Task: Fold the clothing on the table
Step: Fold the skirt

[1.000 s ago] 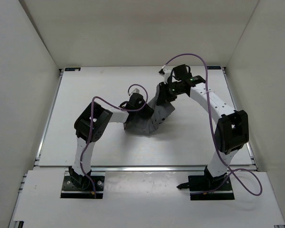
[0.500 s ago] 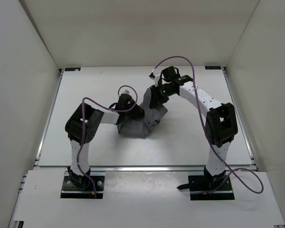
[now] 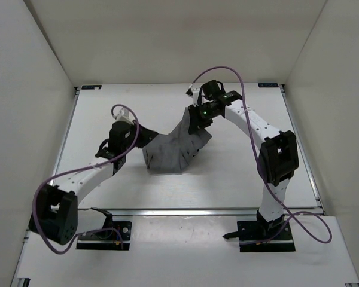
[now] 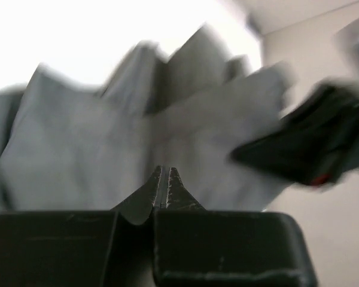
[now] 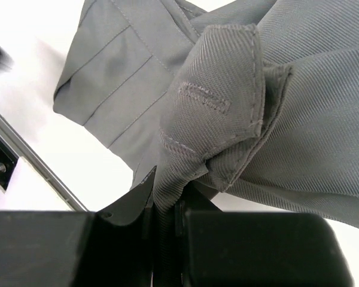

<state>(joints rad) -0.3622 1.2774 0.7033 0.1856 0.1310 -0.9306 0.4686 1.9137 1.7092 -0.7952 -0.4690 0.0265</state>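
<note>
The grey pleated clothing (image 3: 173, 149) lies partly spread in the middle of the white table (image 3: 239, 173). My left gripper (image 3: 148, 139) is at its left upper edge, jaws pressed together on nothing, above the table. In the left wrist view its tips (image 4: 164, 170) meet in front of the blurred clothing (image 4: 78, 149), with the right gripper (image 4: 299, 149) beyond. My right gripper (image 3: 197, 119) holds the far right corner raised. The right wrist view shows that gripper (image 5: 164, 179) shut on a thick stitched waistband fold of the clothing (image 5: 215, 78).
White walls enclose the table on three sides. A metal rail (image 3: 185, 210) runs along the near edge, and it also shows as the rail (image 5: 30, 161) in the right wrist view. Purple cables (image 3: 227, 70) loop above both arms. The left arm's elbow (image 3: 54, 209) sits low at the near left.
Both grippers moved left and the clothing went with them. The left arm then swung its elbow far down-left and moved its empty gripper up and left, while the clothing stayed about as it was.
</note>
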